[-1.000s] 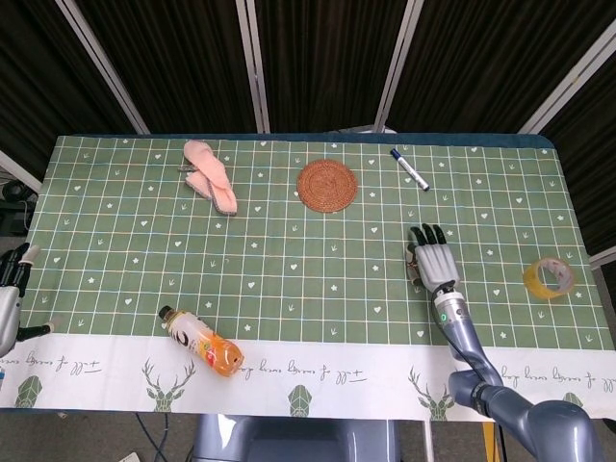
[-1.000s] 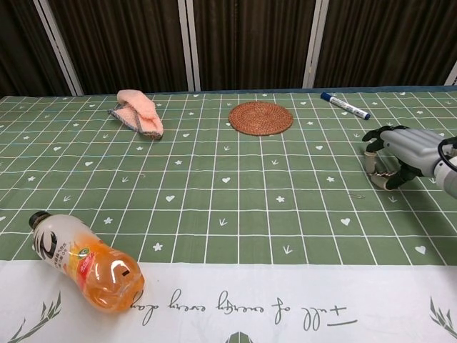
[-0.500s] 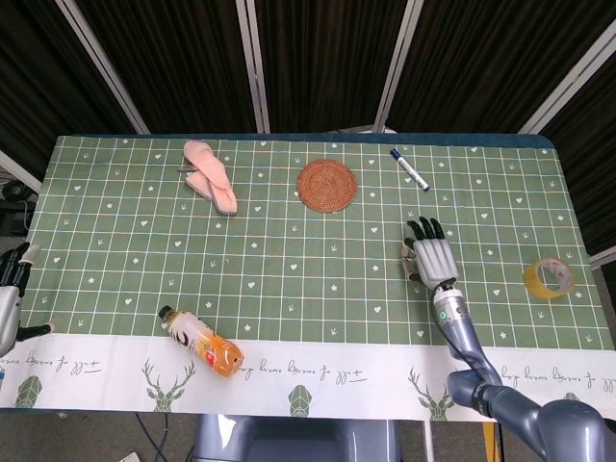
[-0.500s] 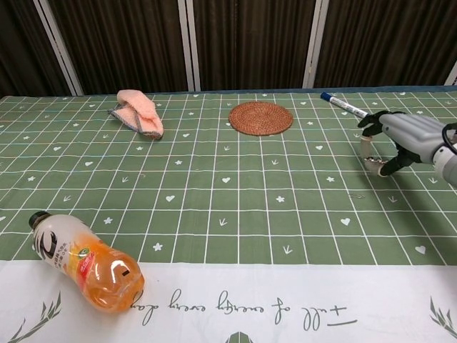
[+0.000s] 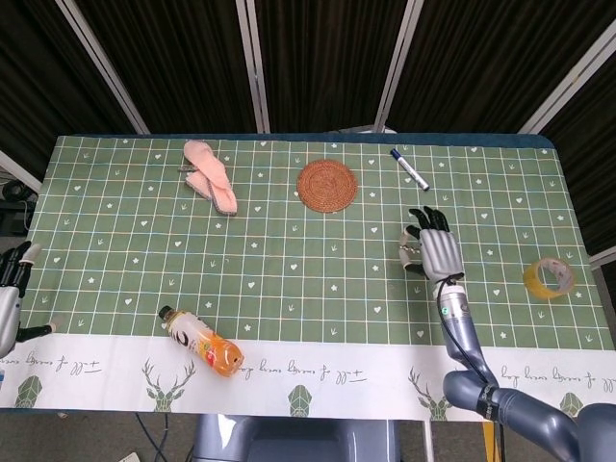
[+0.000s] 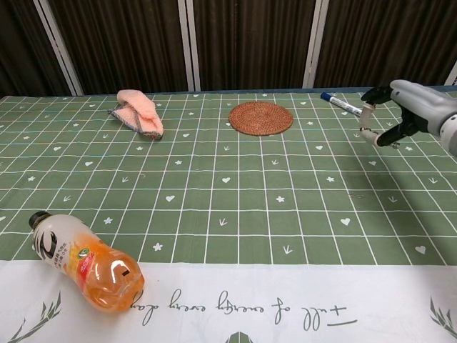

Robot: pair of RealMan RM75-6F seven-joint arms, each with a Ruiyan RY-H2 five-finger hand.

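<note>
The right hand [image 5: 438, 252] is raised above the worktop [image 5: 289, 250], thumb and index finger holding a beaded chain; the marker pen [image 5: 410, 168] lies untouched at its 11 o'clock (chain already grasped). The left hand [image 5: 12, 289] idles, state unclear.

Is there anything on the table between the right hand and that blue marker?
Nothing visible. The right hand holds a beaded chain, above bare cloth, and the blue marker lies beyond its fingers toward the far edge. The woven coaster lies off to the left, clear of that stretch.
</note>
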